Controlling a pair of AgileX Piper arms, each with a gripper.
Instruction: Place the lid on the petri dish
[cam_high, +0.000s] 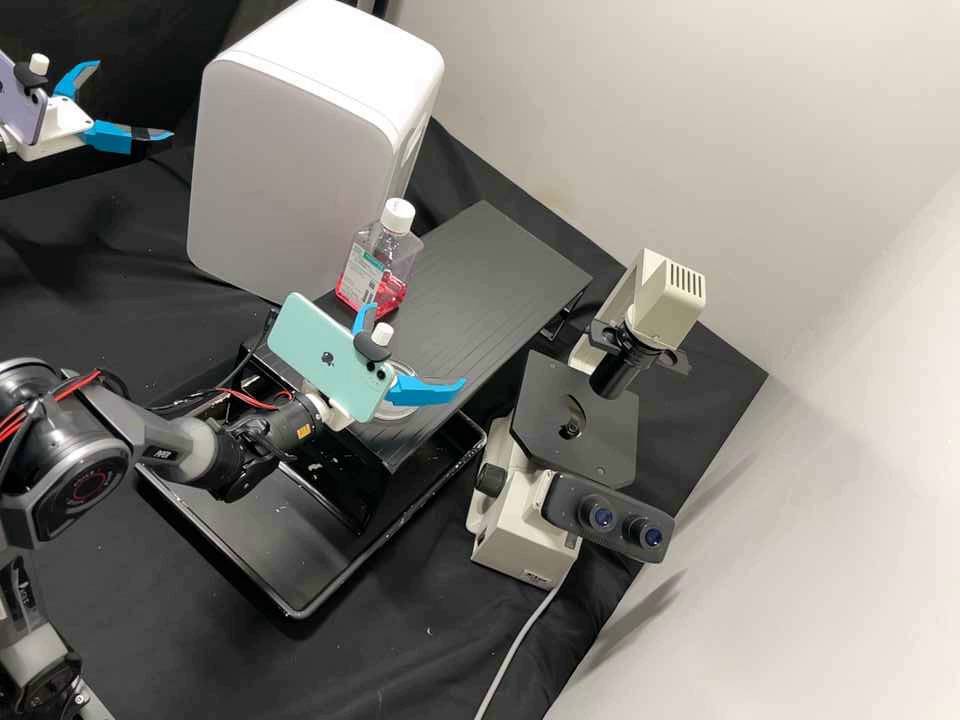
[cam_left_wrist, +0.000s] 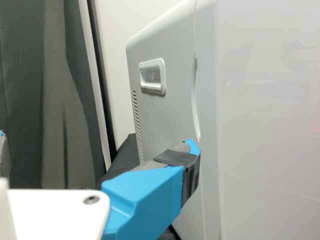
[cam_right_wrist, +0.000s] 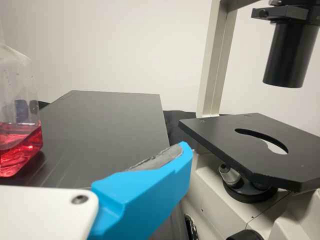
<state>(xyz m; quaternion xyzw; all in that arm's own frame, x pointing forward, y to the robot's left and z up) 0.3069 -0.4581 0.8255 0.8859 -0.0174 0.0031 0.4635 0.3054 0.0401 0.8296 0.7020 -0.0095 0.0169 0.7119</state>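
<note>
Item: petri dish (cam_high: 408, 371), clear, on black platform (cam_high: 500, 270) near red flask (cam_high: 378, 262); lid on or off, can't tell. R jaws: apart, right over dish (prob. positioned for lid work). L jaws: apart, parked by white cabinet (cam_high: 300, 150), clear of work area.

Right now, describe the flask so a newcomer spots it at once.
Find the big white rounded box at the back of the bench; a black ribbed platform lies just in front of it. The flask stands upright on the platform's corner nearest that box. It is the only clear bottle there, with a white screw cap and red liquid inside.
</note>
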